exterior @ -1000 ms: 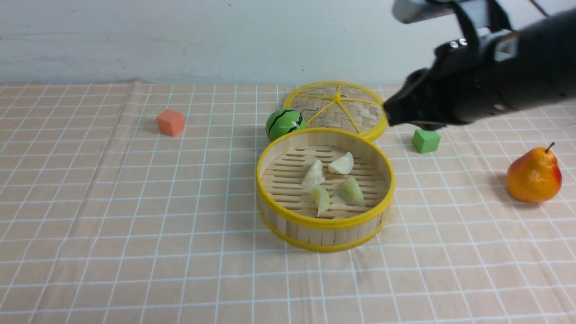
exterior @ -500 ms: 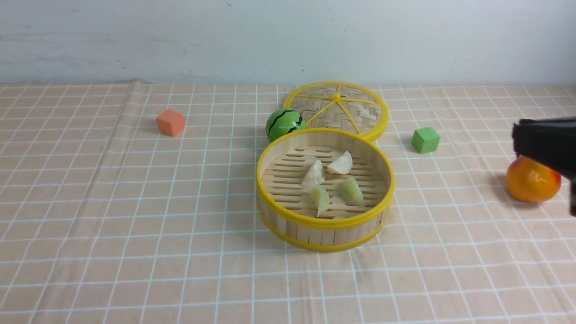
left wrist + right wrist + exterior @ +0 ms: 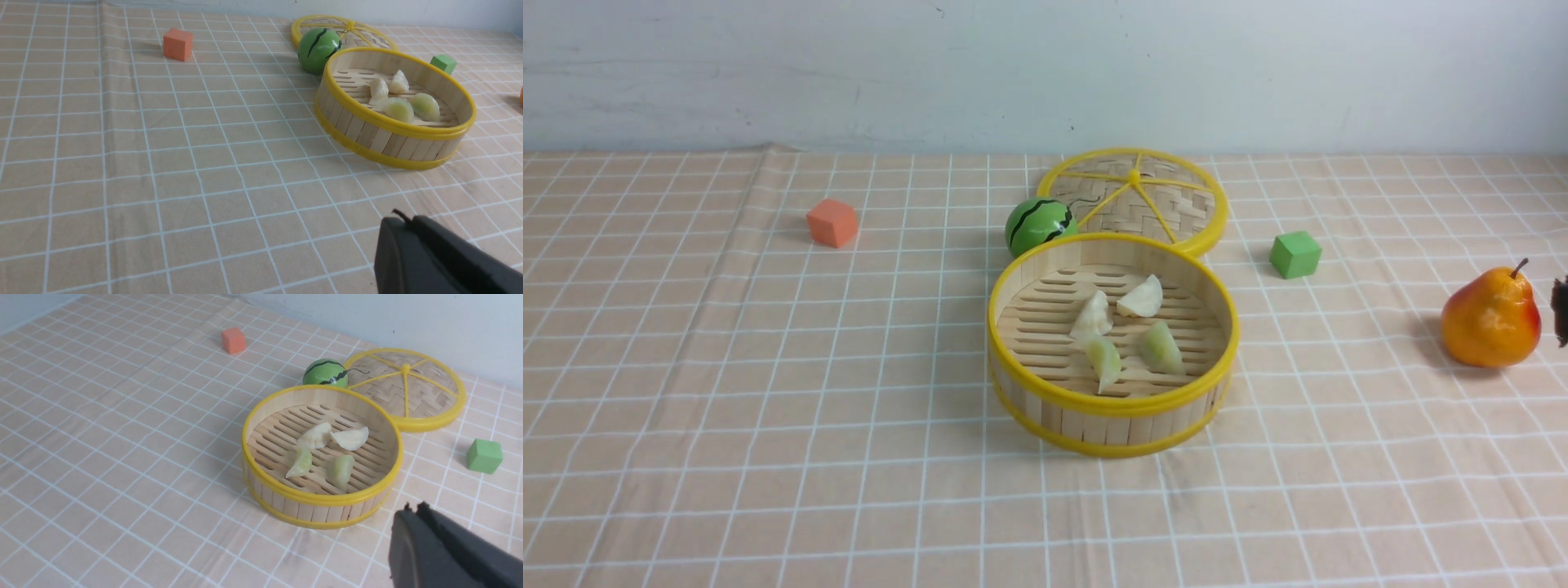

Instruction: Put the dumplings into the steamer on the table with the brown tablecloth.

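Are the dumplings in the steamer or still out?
In: all four dumplings, two white and two green, lie on the slatted floor of the steamer.

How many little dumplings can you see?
4, all inside the round yellow-rimmed bamboo steamer: two creamy white dumplings at the back, two pale green dumplings in front. None looks hidden.

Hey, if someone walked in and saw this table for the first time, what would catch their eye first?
The round steamer with its yellow rims sits dead centre, holding all four dumplings, two white and two pale green. Just behind it lie a flat woven lid and a small toy watermelon, while an orange-yellow pear stands alone far to the right.
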Available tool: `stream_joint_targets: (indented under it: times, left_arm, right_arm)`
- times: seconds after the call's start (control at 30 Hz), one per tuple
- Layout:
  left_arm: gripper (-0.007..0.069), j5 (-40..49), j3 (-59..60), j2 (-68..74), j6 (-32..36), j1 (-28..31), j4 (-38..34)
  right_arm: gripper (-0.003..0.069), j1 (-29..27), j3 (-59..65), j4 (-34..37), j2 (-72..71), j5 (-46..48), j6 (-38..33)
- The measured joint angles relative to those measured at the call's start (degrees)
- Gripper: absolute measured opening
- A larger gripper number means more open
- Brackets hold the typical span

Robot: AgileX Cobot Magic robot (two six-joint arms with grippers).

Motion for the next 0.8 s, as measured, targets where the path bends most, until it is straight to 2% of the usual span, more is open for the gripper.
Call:
stream_joint_targets:
  times: [0.07, 0.17, 0.3, 0.43, 0.53, 0.6, 0.7, 0.8]
  left_arm:
    - [0.0015, 0.0, 0.0, 0.0, 0.0, 0.0, 0.0]
    - [0.0015, 0.0, 0.1, 0.0, 0.0, 0.0, 0.0]
    - [0.0016, 0.0, 0.1, 0.0, 0.0, 0.0, 0.0]
    - [0.0016, 0.0, 0.1, 0.0, 0.0, 0.0, 0.0]
    - [0.0016, 0.0, 0.1, 0.0, 0.0, 0.0, 0.0]
    - [0.0016, 0.0, 0.1, 0.0, 0.0, 0.0, 0.0]
    - [0.0016, 0.0, 0.1, 0.0, 0.0, 0.0, 0.0]
    - [0.0016, 0.0, 0.1, 0.0, 0.0, 0.0, 0.0]
  right_arm:
    - [-0.002, 0.0, 2.4, -0.9, -0.7, -2.2, 0.0]
    - [-0.002, -2.1, 14.1, -2.7, -7.2, -13.3, 0.0]
    - [-0.002, -9.3, 27.0, -2.9, -17.3, -25.3, 0.8]
    - [-0.002, -19.7, 42.1, -2.9, -27.0, -33.8, 4.0]
    - [-0.002, -25.2, 49.3, -3.1, -33.8, -33.5, 7.7]
    - [-0.002, -27.8, 50.8, -4.2, -37.1, -28.9, 10.2]
    - [-0.002, -29.0, 50.9, -5.6, -39.1, -20.4, 12.5]
    - [-0.002, -28.5, 50.7, -6.4, -39.2, -16.1, 13.1]
